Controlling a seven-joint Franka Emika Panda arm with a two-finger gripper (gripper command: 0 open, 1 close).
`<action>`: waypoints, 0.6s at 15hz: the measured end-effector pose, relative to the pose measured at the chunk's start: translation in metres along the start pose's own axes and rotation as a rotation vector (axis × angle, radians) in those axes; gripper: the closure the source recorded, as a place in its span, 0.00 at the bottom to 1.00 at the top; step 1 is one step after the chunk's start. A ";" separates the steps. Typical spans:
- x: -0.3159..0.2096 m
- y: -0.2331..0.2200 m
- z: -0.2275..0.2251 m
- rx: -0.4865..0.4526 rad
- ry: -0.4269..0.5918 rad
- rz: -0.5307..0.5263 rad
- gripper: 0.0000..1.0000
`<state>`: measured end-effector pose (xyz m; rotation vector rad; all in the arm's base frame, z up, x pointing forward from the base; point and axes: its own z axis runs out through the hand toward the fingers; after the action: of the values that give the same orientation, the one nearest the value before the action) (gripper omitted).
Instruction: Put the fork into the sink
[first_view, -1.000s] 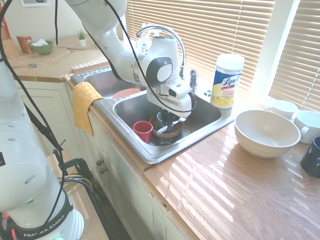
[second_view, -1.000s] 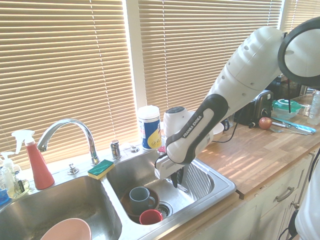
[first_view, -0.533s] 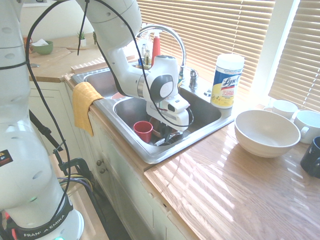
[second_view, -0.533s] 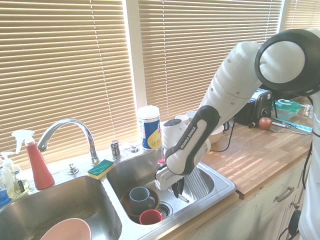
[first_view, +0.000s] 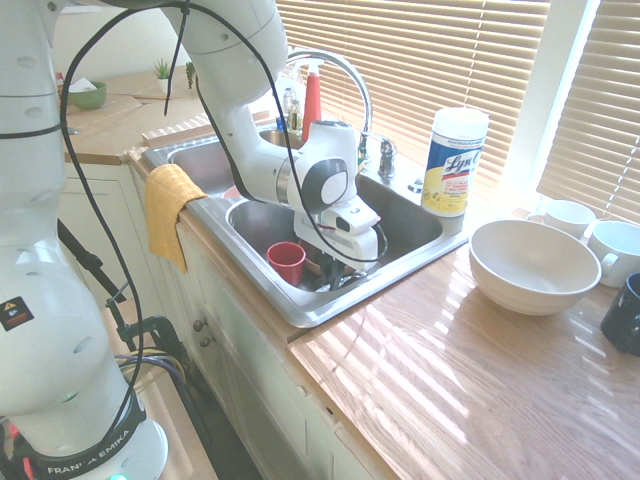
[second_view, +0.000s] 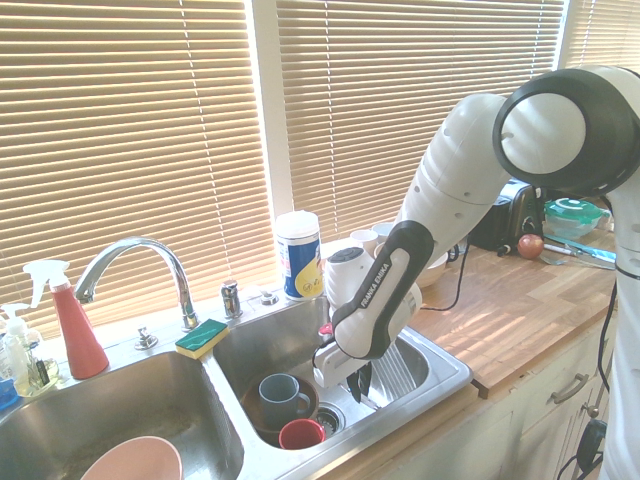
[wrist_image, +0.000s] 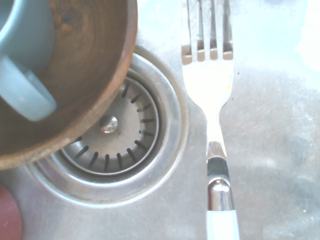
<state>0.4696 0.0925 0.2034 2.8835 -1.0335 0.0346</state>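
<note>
down in the right-hand basin of the sink (first_view: 420, 245), the hand (second_view: 358, 382) is now much lower than it was a second ago, when it hung well above the dishes; over the last half second it has barely sunk further, so the descent looks finished or nearly so. its fingers are pinched tight on the fork (wrist_image: 212, 95), which rises from the bottom edge of the wrist view: white handle end nearest the camera, then the metal neck, then the tines pointing away over the bare steel floor. in that close view the fork runs just beside the ring of the drain strainer (wrist_image: 115, 135), on the side away from the brown bowl (wrist_image: 95, 75) that holds the grey-blue mug (second_view: 280, 392). the red cup (first_view: 287, 260) stands near the front wall of the basin, apart from the hand.

whether the tines already touch the steel i cannot tell; the fork sits close over the floor and the exterior views hide its tip behind the hand.

my reading: the carry is done and the lowering has brought the fork inside the sink, clear of the bowl and cup. what is left is the release, and from this low the fork should settle on the floor beside the drain with little bounce.
</note>
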 end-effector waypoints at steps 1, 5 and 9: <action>0.000 0.000 0.000 0.000 0.000 -0.001 0.00; -0.002 0.000 0.002 -0.002 -0.001 -0.002 0.00; 0.003 0.001 -0.003 0.013 0.005 0.014 0.00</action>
<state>0.4717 0.0901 0.2070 2.8868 -1.0567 0.0491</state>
